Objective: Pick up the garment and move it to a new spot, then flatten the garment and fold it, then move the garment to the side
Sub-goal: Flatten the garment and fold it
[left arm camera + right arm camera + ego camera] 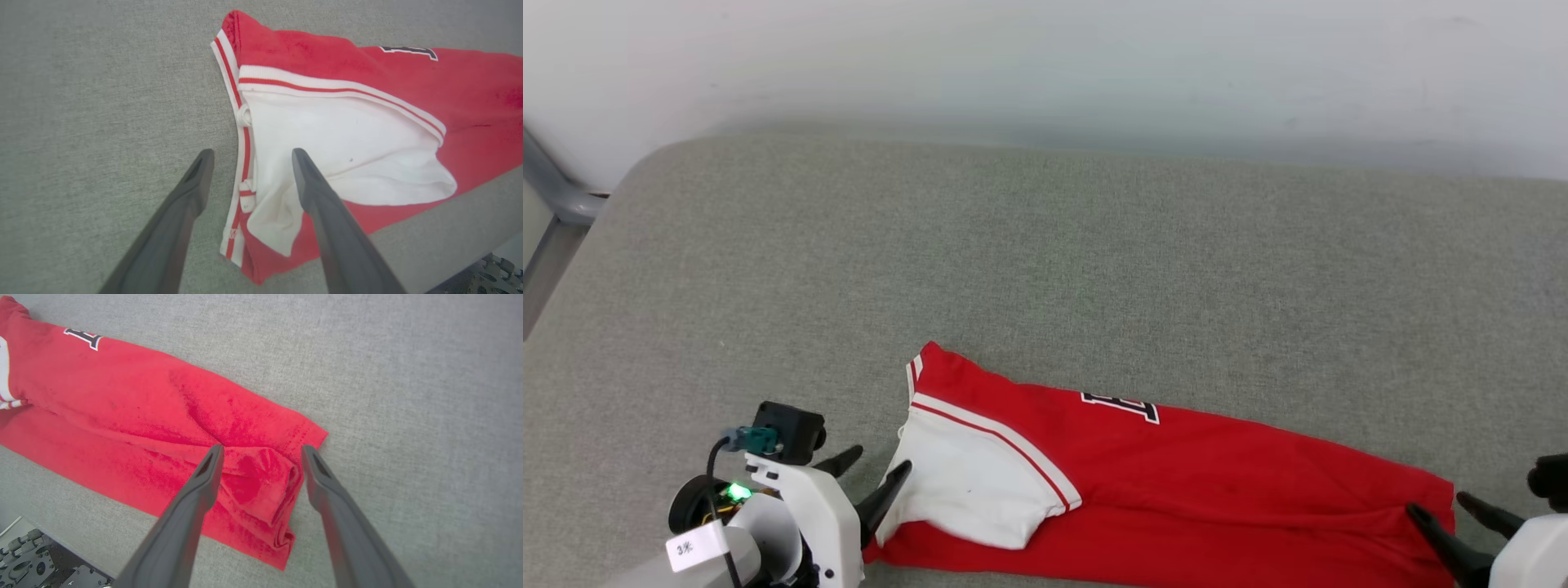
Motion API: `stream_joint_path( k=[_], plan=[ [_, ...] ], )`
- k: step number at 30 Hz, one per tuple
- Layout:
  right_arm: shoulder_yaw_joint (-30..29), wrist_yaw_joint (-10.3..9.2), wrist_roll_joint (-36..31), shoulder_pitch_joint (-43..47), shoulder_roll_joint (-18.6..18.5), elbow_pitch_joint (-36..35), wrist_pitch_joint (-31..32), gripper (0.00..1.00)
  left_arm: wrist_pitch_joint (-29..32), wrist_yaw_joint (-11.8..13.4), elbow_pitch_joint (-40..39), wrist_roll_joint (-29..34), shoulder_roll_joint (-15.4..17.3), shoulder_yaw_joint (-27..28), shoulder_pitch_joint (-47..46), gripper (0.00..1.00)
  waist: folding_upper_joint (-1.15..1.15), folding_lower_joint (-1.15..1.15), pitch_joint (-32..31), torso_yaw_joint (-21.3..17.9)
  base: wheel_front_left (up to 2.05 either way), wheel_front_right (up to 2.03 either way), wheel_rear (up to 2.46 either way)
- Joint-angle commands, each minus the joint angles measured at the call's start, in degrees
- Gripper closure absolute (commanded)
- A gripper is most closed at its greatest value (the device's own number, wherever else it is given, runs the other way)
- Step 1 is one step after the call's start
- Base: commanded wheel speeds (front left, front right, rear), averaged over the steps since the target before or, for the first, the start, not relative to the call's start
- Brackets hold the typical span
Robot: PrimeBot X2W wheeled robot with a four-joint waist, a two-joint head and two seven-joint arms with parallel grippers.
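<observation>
Along the near edge of the grey padded surface [1045, 245], the garment [1176, 474] lies folded in a long strip. Left gripper [880, 459] fingers apart at its white-sleeve end, right gripper [1437, 502] fingers apart over the hem end; neither clamps cloth.

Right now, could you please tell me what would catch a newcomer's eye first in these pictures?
The red garment with its white sleeve lies folded into a long band along the near edge of the grey padded surface. An open left tool sits at its collar end and an open right tool at its hem end.
</observation>
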Motion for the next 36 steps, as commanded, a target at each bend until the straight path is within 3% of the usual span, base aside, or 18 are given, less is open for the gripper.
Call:
stream_joint_path(
  k=[1, 6, 12, 19, 27, 36],
  plan=[
    [-1.09, -0.07, 0.2, 1.02, -0.34, -1.53, -0.27, 0.0, -2.31, 1.33, -0.79, 0.55, 0.32, 0.95, 1.0, 0.0, 0.0, 0.0, -1.0, 0.08, 0.0, 0.0, 0.0],
    [-4.63, -0.07, 0.24, 2.37, -0.78, -5.55, 1.66, 0.0, -9.21, 6.47, -3.64, 1.83, 1.55, 4.05, 2.48, 0.0, 0.0, 0.0, -2.06, 0.33, 0.0, 0.0, 0.0],
    [-7.91, -0.07, 1.42, 2.46, -1.95, -6.14, 6.53, 0.0, -12.14, 12.44, -7.31, 5.21, 1.07, 9.95, 5.01, 0.0, 0.0, 0.0, -2.15, 0.86, 0.0, 0.0, 0.0],
    [-9.08, -0.07, 3.66, 1.46, -3.28, -3.5, 14.88, 0.0, -12.32, 17.37, -11.87, 17.96, -2.56, 24.15, 11.46, 0.0, 0.0, 0.0, -1.16, 2.21, 0.0, 0.0, 0.0],
    [-9.42, -0.07, 4.0, -0.74, -1.05, 0.61, 18.94, 0.0, -12.33, 19.44, -15.01, 33.55, -8.81, 37.92, 19.51, 0.0, 0.0, 0.0, 0.49, 4.09, 0.0, 0.0, 0.0],
    [-8.08, -0.07, 3.87, -1.39, 1.07, 2.77, 19.8, 0.0, -12.35, 16.86, -16.94, 46.18, -18.88, 50.25, 27.58, 0.0, 0.0, 0.0, 2.66, 5.6, 0.0, 0.0, 0.0]
  ],
)
